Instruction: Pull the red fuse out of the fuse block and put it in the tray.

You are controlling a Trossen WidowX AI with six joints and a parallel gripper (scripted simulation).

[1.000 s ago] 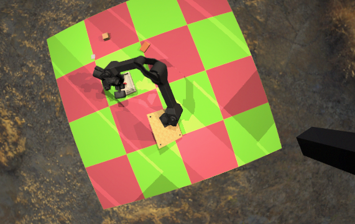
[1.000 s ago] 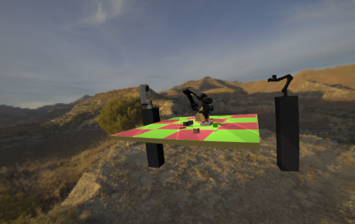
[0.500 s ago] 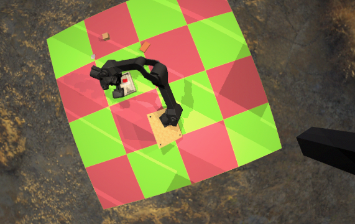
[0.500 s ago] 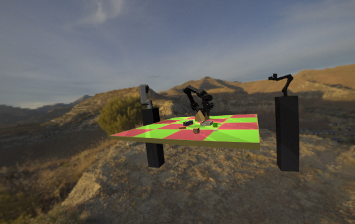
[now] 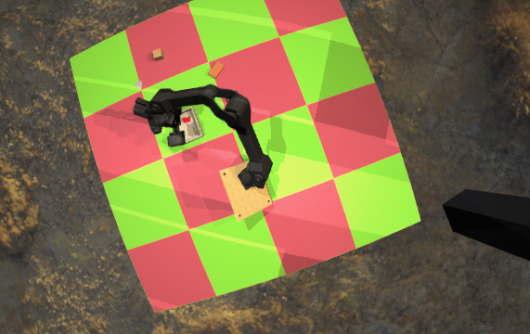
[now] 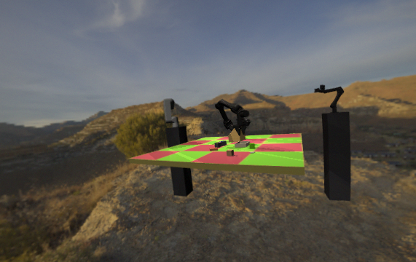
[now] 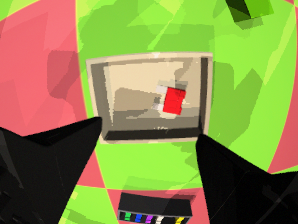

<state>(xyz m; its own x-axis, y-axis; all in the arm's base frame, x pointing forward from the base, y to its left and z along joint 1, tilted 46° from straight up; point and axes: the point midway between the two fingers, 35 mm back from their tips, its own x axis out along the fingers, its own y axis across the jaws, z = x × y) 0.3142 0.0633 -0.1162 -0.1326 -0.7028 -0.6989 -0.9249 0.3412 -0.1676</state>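
The red fuse [image 7: 174,101] [image 5: 187,120] lies on its side on the floor of the tray, right of its middle in the wrist view, its pale prongs pointing left. The shallow beige tray [image 7: 150,55] [image 6: 242,144] stands on the checkered table. My gripper [image 7: 150,132] is open and empty, its fingertips wide apart above the tray's near side, with the fuse beyond them, touching neither finger. The dark fuse block [image 7: 155,202] [image 6: 220,144] shows at the bottom of the wrist view with several coloured fuses in a row; the arm hides it in the top view.
A green block [image 7: 261,7] [image 6: 252,145] stands near the tray. A wooden cube [image 5: 158,54] [image 6: 230,153], an orange block [image 5: 216,70] [image 6: 213,149] and a small whitish piece [image 5: 138,84] lie farther off. The arm stands on a wooden plate [image 5: 241,199].
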